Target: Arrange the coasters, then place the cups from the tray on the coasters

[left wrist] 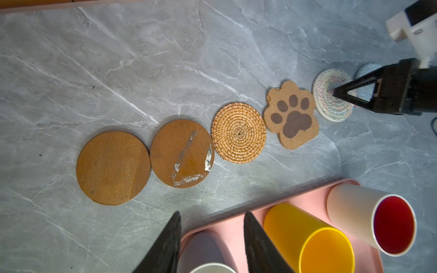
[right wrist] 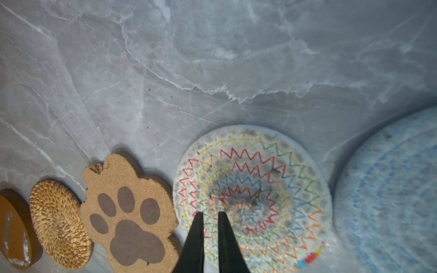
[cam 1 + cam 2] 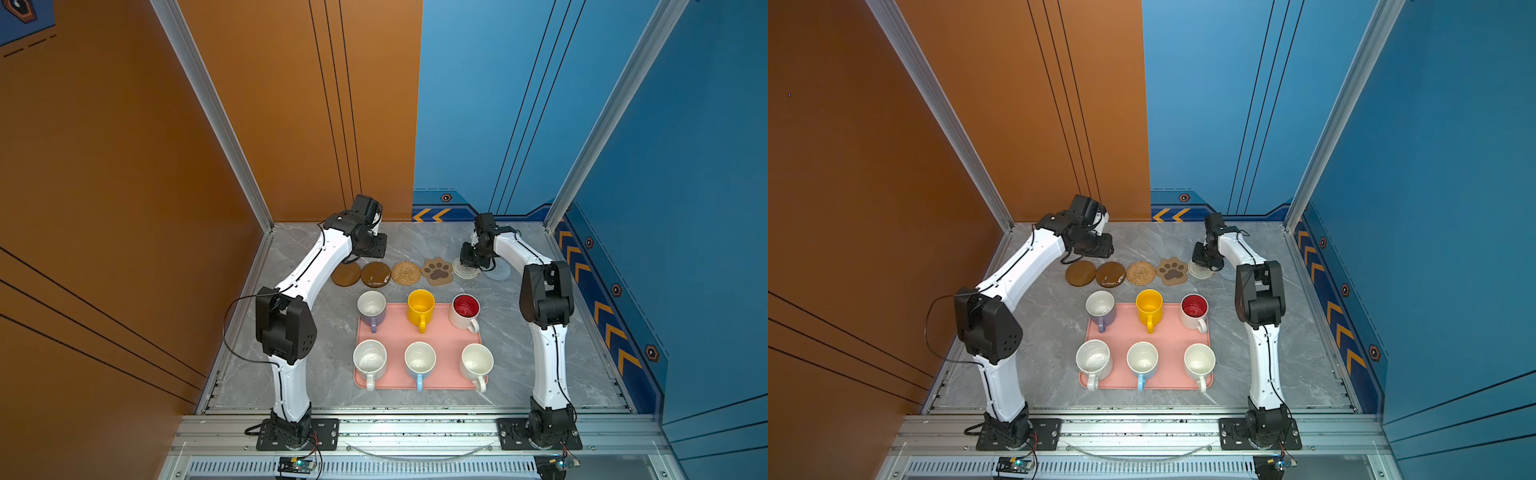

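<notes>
Mugs point(image 3: 420, 305), six glossy ones, are standing in flat pink rectangular tray point(image 3: 440, 345). Right tool point(image 2: 210, 213), almost pressed together, is touching white woven round coaster point(image 2: 250, 179) on marble surface point(image 3: 320, 374); left tool point(image 1: 212, 214) is hanging spread.

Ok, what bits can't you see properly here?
Pale-blue coaster: blurry and cut off by the edge in the right wrist view; right arm covers part in both top views.
Lilac mug: cut off, partly behind left jaws, left wrist view.
Whether right jaws touch white woven coaster: unclear.

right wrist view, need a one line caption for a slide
The right gripper, fingers almost together, poised over the white zigzag-stitched coaster, with the paw coaster and the pale-blue coaster either side.
</notes>
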Robot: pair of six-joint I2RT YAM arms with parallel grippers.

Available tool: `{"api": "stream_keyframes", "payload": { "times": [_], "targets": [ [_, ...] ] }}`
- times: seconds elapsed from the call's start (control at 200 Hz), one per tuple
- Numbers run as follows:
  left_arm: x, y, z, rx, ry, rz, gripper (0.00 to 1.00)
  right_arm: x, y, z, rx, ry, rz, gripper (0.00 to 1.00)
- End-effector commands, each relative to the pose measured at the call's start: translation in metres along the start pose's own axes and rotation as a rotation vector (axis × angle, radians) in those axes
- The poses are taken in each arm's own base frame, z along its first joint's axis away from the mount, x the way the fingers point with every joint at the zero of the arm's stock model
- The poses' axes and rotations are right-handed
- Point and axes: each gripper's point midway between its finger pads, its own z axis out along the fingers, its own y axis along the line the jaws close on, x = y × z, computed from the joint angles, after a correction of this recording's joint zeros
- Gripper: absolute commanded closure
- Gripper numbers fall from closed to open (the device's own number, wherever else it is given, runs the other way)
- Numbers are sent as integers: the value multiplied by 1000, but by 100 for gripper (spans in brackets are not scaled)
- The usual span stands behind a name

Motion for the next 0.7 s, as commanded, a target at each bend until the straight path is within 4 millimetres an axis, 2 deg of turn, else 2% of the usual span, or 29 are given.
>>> {"api": "stream_keyframes", "payload": {
  "times": [0.0,0.13,0.355,0.476,0.486,0.691],
  "targets": [
    [4,1,-15,-41,-30,0,55,23,-23,18,80,88,7,90],
    [7,-4,-33,-31,-69,-5,54,36,-28,23,93,131,14,92],
    [18,8,-59,-98,-108,-9,54,55,-32,22,114,166,13,93],
    [26,13,-66,-114,-115,-9,53,60,-32,18,126,166,10,95],
    [27,13,-66,-117,-116,-9,53,67,-36,21,134,185,13,95],
    [42,21,-63,-139,-104,-27,53,82,-37,18,155,205,-5,95]
  ]
}}
